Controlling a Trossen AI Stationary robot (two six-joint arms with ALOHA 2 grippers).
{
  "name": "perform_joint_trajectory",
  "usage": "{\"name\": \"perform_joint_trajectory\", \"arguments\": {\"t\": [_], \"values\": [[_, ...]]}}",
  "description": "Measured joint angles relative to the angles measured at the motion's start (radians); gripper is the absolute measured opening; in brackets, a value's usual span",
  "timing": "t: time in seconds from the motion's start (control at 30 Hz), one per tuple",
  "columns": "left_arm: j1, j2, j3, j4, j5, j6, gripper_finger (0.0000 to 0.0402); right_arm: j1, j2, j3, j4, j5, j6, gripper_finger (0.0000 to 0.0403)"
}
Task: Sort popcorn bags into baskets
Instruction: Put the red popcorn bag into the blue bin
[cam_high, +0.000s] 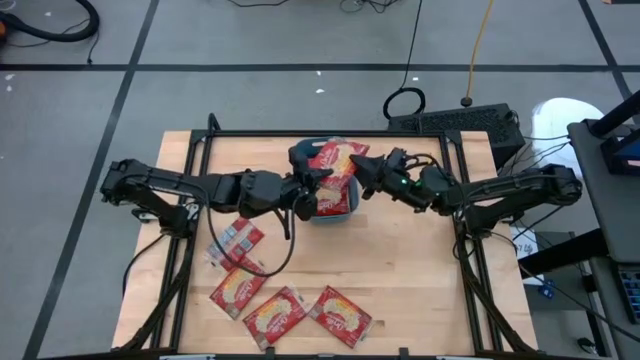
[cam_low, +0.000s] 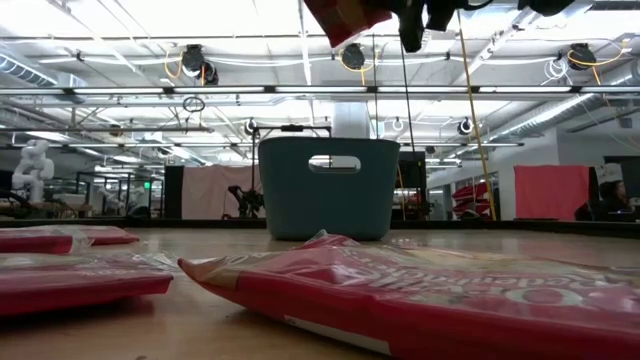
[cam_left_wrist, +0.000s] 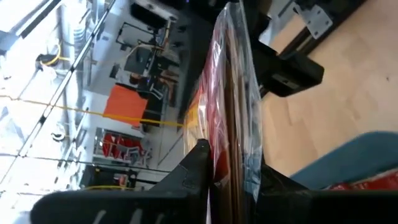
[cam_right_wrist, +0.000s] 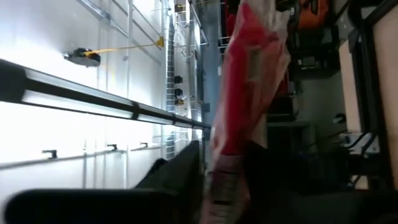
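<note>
One red popcorn bag (cam_high: 338, 158) hangs in the air over the teal basket (cam_high: 338, 212), held by my left gripper. My left gripper (cam_high: 308, 182) comes in from the table's left and is shut on it. My right gripper (cam_high: 364, 170) comes in from the right, closing on the bag's other end. The low view shows the bag (cam_low: 345, 15) high above the basket (cam_low: 328, 187). Another red bag (cam_left_wrist: 367, 183) lies inside the basket (cam_left_wrist: 354, 158). Several more bags (cam_high: 275, 315) lie flat on the table's near left. My left gripper pinches the bag's left end (cam_left_wrist: 231, 163) between its two fingers. The fingers reach in about level from the table's left. The bag stands on edge, running away from the fingers, clear of the basket. My right gripper is closing on the bag's crimped end seal (cam_right_wrist: 222, 179) with its two fingers. They come from the table's right, slanting slightly upward. The bag runs on beyond the fingers, lifted clear.
On the near left lie a bag (cam_high: 237, 243) showing its silvery back and three red ones (cam_high: 340, 313); two fill the low view's foreground (cam_low: 420, 295). A black frame rail (cam_high: 330, 134) runs along the table's far side behind the basket.
</note>
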Motion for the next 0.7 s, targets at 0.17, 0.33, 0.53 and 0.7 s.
{"name": "perform_joint_trajectory", "arguments": {"t": [0.17,0.33,0.53,0.7], "values": [[-0.007,0.015,0.0,-0.007,-0.063,-0.163,0.005,-0.019,0.0,-0.001,-0.016,-0.004,-0.061,0.0012],[-0.003,0.013,0.0,0.027,-0.021,-0.329,0.0111,-0.045,-0.002,0.0,-0.014,-0.015,-0.078,0.0024],[-0.014,0.012,0.0,0.04,-0.032,-0.565,0.0215,-0.108,-0.035,0.0,-0.007,-0.019,-0.184,0.0005],[-0.028,0.004,0.0,0.034,-0.134,-0.728,0.0266,-0.182,-0.101,0.0,-0.035,-0.094,-0.255,0.0005]]}}
